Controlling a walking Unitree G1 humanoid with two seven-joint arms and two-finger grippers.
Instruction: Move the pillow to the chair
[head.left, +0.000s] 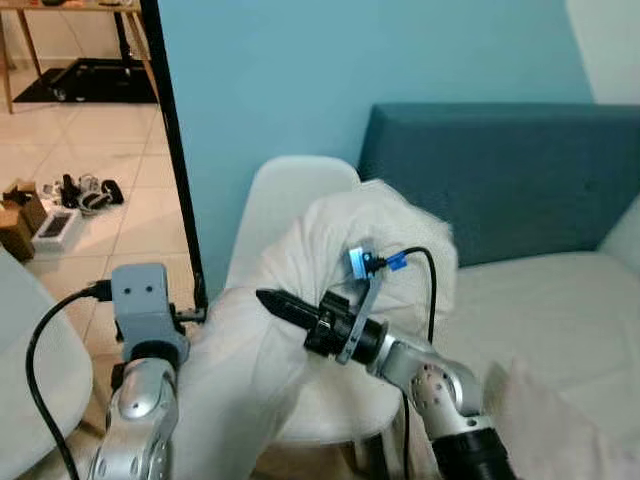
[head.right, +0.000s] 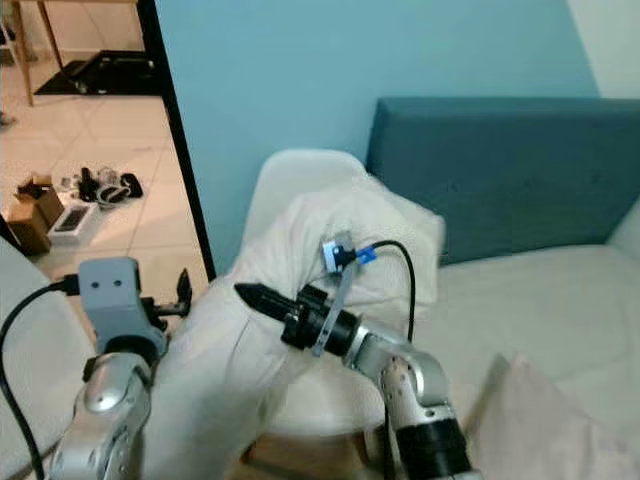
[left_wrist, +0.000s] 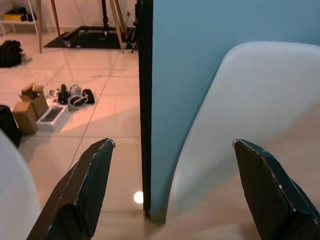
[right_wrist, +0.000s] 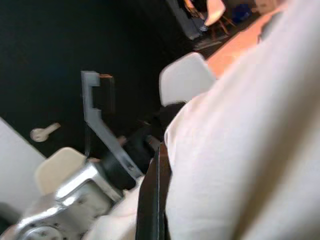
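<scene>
Resting on chair (head.left: 290, 190) — pillow (head.left: 330, 250), right pincer (head.left: 268, 298) alongside.

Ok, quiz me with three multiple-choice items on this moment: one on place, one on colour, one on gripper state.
1. Where is the pillow?
A) on the floor
B) against the chair, over its seat
C) on the sofa

2. What colour is the wall behind the chair?
A) light blue
B) yellow
C) grey

3. How are the left gripper fingers?
A) shut
B) spread open
C) holding a box

Answers:
1 B, white pillow leans on the white chair back.
2 A, blue wall fills the background.
3 B, wide gap shows between fingers in the left wrist view.
</scene>
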